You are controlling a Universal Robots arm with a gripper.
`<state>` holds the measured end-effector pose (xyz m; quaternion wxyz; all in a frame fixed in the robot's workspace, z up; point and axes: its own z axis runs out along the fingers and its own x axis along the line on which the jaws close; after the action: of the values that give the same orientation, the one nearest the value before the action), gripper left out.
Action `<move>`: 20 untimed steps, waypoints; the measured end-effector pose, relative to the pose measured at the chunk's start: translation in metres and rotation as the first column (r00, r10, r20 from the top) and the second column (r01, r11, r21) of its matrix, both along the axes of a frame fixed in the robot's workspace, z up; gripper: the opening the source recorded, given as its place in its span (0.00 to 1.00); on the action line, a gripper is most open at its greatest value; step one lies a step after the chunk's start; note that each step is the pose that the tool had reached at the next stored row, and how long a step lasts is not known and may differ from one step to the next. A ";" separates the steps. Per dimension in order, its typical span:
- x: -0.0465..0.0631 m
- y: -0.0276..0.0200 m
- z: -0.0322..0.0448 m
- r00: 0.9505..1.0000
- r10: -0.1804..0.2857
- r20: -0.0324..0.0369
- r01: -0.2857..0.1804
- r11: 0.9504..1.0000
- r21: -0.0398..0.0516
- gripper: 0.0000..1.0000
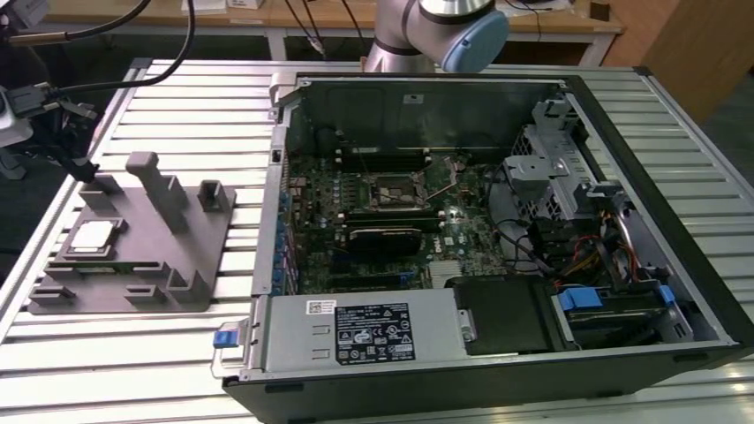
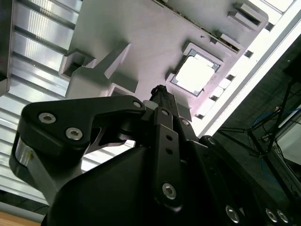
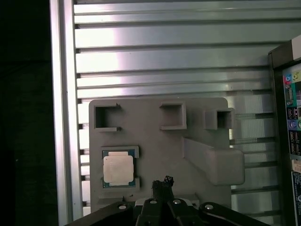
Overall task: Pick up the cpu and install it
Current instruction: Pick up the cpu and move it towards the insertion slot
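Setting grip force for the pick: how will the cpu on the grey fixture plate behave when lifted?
Probably stiff and light: the cpu is a thin flat square. Its shiny metal top looks slippery. It lies flat in a recess of the fixture plate, so pushing it sideways would likely jam it.

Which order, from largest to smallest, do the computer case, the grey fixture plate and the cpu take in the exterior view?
1. computer case
2. grey fixture plate
3. cpu
The differences are plain, so nearness to the camera leaves no doubt.
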<state>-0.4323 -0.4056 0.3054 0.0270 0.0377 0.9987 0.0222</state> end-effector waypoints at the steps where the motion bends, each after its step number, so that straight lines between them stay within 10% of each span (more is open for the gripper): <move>1: 0.000 0.0000 -0.0002 1.000 0.000 0.000 0.000 1.000 0.000 0.11; 20: -0.005 -0.0006 -0.0128 1.000 0.000 0.000 0.000 1.000 0.000 0.11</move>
<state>-0.4368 -0.4062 0.2926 0.0270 0.0376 0.9987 0.0222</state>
